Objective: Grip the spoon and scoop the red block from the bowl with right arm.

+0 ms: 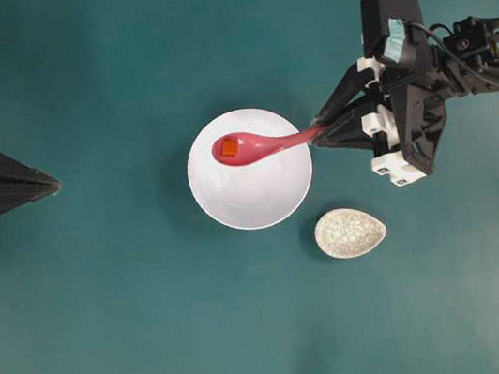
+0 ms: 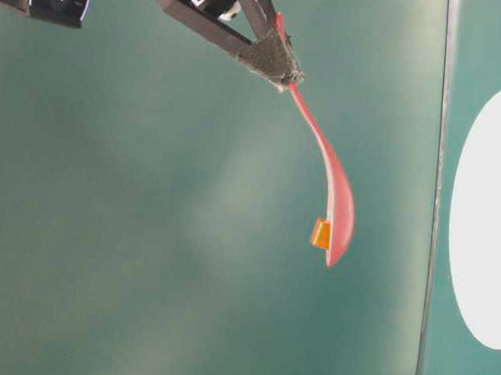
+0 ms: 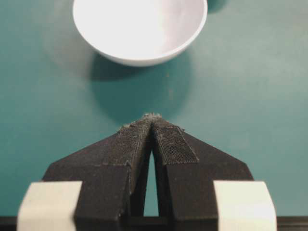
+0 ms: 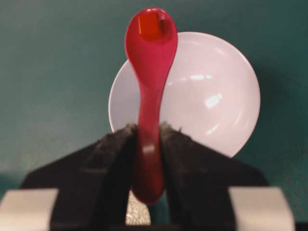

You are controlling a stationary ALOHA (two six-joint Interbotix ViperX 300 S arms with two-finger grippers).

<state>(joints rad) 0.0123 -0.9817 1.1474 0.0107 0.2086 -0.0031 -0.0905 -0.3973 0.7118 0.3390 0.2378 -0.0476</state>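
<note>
The right pincer (image 1: pixel 317 134) is clamping the handle of the spoon (image 1: pixel 257 145) between its two pads, jaws parted only by the handle's width. The spoon is hanging over the bowl (image 1: pixel 254 196) — clear of it in the table-level view — with the red block (image 1: pixel 225 149) sitting in its scoop. The speckled dish (image 1: pixel 350 232) is lying just beside the bowl on the teal worktop (image 1: pixel 140 337). The left pincer (image 1: pixel 52 185) is resting well apart, fingertips pressed together, gripping nothing.
</note>
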